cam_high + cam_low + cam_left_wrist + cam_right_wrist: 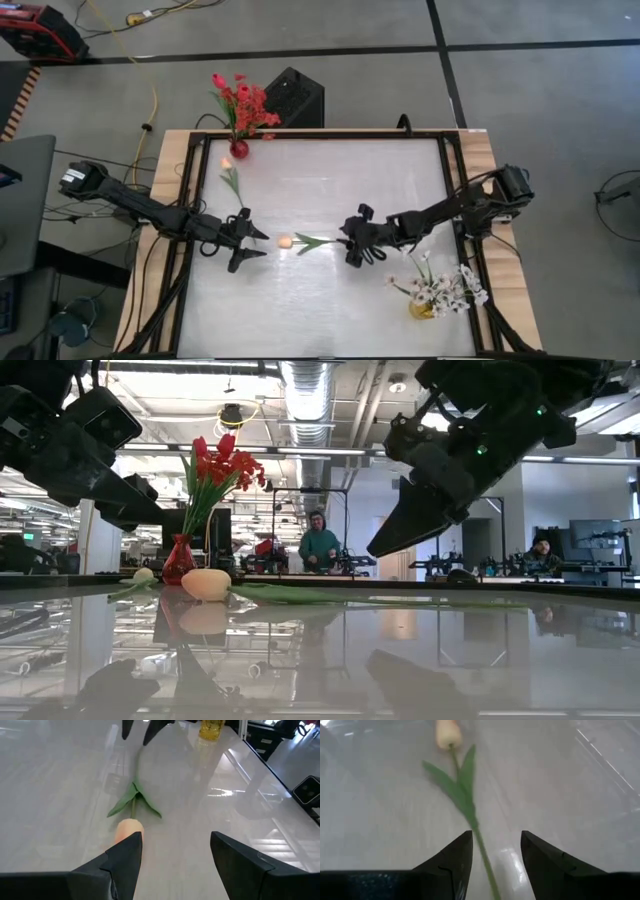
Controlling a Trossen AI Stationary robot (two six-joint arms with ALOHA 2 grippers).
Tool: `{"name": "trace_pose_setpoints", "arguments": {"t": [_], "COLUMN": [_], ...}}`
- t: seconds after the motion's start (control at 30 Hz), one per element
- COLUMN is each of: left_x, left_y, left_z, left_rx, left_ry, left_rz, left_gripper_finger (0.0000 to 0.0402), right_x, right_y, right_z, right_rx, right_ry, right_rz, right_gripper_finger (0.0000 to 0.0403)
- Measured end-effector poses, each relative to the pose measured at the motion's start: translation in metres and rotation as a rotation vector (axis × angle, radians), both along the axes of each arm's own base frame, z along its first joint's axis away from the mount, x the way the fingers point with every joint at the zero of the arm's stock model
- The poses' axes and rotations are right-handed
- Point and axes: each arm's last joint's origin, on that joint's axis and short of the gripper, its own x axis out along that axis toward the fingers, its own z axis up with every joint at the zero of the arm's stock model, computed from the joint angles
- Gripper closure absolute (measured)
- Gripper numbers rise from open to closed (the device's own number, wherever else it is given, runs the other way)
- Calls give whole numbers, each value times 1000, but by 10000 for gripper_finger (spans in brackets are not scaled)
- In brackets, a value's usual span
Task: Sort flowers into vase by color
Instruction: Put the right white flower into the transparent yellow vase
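— Where is the pale orange tulip [297,241]?

— Lying flat mid-surface [320,300], bud toward the left gripper [258,243], stem running to the right gripper [348,243].

— And the right fingers [455,857]?

— Apart, straddling the stem near its end (no squeeze on it shows from the wrist).

— The left one?

— Fingers [122,857] spread wide, just short of the bud, not touching.

— Other flowers?

— Another pale tulip [231,178] lies near the red vase [239,149] of red blooms at the far edge; white blossoms [445,290] fill a yellow vase [421,310] at the near right.
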Motion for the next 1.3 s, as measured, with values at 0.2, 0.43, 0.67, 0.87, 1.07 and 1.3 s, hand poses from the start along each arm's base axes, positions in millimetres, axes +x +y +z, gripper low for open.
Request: {"name": "trace_pose_setpoints", "arguments": {"t": [0.2,0.43,0.67,0.87,1.07,1.3], "left_x": [0,0,-1,0,3,8], "left_y": [0,0,-5,-6,-10,-21], "left_z": [0,0,0,4,18,22], "left_rx": [-16,-35,-35,-26,-8,34], "left_ry": [2,1,0,-39,-199,-314], "left_rz": [6,12,-13,-17,-58,-121], "left_gripper_finger": [178,178,178,178,178,178], "right_x": [0,7,11,8,2,8], "right_y": [6,8,14,20,22,16], "right_z": [-2,-40,-61,-53,-15,22], "right_rx": [-3,-22,11,48,34,7], "right_ry": [3,76,105,87,-42,-291], "right_rz": [14,20,33,16,-31,-142], "right_gripper_finger": [211,213,312,383,387,387]}}
